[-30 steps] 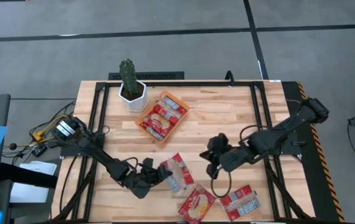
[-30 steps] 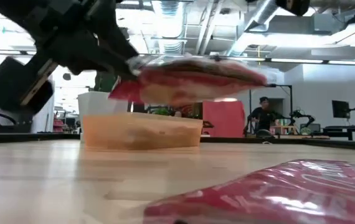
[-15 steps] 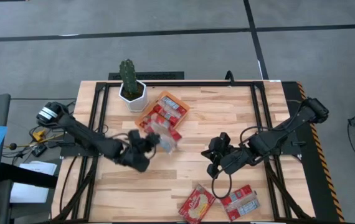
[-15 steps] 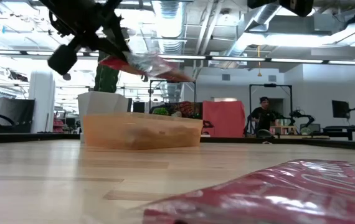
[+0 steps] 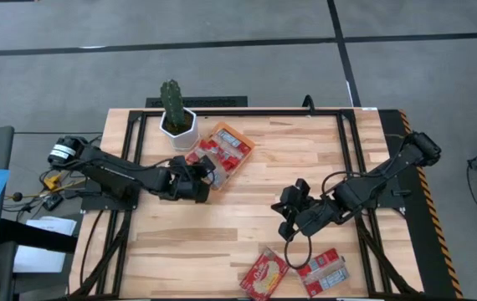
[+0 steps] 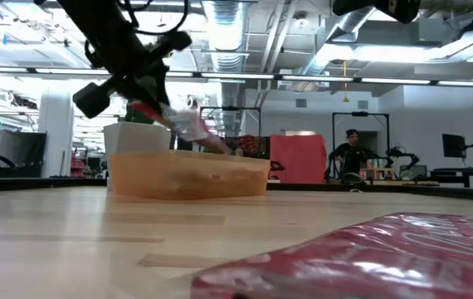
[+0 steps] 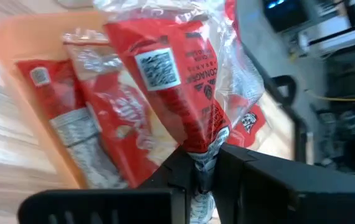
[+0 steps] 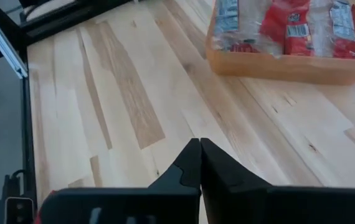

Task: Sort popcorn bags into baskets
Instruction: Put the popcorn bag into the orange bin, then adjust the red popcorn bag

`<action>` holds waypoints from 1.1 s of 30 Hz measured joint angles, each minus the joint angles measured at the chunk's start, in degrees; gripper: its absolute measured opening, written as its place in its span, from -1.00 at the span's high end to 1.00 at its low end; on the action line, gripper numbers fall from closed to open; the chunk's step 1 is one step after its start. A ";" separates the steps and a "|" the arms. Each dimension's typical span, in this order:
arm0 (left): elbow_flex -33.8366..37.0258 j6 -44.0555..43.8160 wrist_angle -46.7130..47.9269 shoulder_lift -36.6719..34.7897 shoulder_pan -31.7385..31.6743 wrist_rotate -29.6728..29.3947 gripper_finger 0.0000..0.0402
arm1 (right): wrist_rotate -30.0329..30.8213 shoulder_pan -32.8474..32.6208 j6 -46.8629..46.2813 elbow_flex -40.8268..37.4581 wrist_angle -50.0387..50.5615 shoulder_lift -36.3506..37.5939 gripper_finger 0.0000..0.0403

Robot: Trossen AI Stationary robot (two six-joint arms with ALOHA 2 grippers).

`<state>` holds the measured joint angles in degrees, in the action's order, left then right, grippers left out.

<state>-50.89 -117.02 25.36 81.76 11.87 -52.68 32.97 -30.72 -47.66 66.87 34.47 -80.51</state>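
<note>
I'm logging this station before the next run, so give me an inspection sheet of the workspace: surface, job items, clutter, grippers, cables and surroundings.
Surface: wooden table, bare around the middle.
Job's things: orange basket near the far edge holds several popcorn bags; two loose bags and lie at the near edge; one held bag hangs over the basket.
Clutter: cactus pot beside the basket.
Grippers: left gripper, jaws shut on the held bag at the basket's edge; right gripper, jaws shut and empty, over bare wood right of centre.
Cables: bundle off the table's left side.
Surroundings: person far behind the table.
</note>
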 joint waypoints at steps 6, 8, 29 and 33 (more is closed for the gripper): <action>0.02 -2.71 2.72 0.15 -1.57 -0.07 0.72 | -0.04 -0.41 0.00 0.00 0.04 -0.46 0.88; 0.02 -2.50 2.52 0.13 -1.81 0.39 0.65 | -0.04 -0.28 0.02 0.00 0.06 -0.48 0.85; 0.04 32.60 -12.23 -3.04 7.92 30.29 -0.07 | -14.53 -9.98 -11.08 -3.51 1.53 -0.69 0.91; 0.02 33.39 -19.42 -0.92 11.90 30.12 -0.07 | -18.66 -15.85 -20.13 -6.28 -0.88 -2.98 0.92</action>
<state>-50.87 -83.63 5.95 80.83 23.77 -22.56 14.31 -46.57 -67.79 60.59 33.59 -83.49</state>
